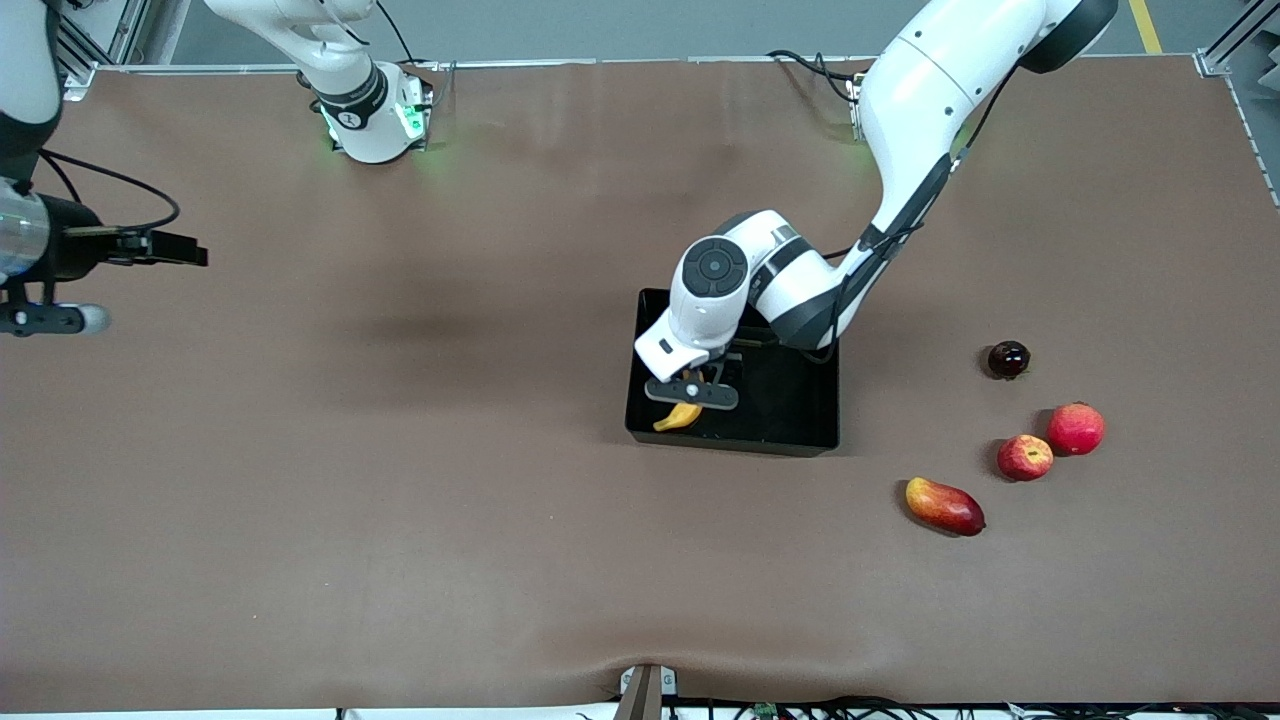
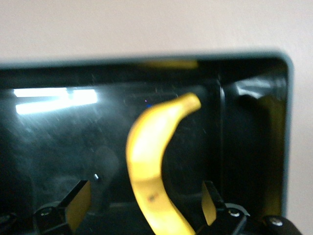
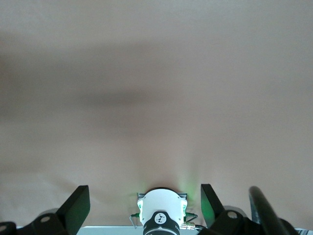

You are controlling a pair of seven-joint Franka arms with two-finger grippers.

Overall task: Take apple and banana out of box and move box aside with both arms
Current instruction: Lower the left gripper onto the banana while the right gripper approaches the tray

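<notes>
1. The left gripper [image 1: 693,392] hangs low inside the box [image 1: 800,420], its jaws spread wide and gripping nothing.
2. The banana [image 2: 149,166] lies on the box floor right between the left fingers [image 2: 76,203], which stand clear of it on either side; its tip pokes out from under the gripper toward the front camera.
3. The box wall [image 2: 146,66] stands just ahead of the gripper, with bare table past it.
4. Well away from the left gripper, toward the left arm's end of the table, sit the apple [image 1: 1025,457] and a larger red fruit [image 1: 1075,428] side by side.
5. A mango [image 1: 944,505] lies near the apple, closer to the front camera; a dark round fruit [image 1: 1008,359] sits farther from it.
6. The right gripper [image 1: 175,248] waits over bare table at the right arm's end, jaws spread and empty, far from all the fruit.
</notes>
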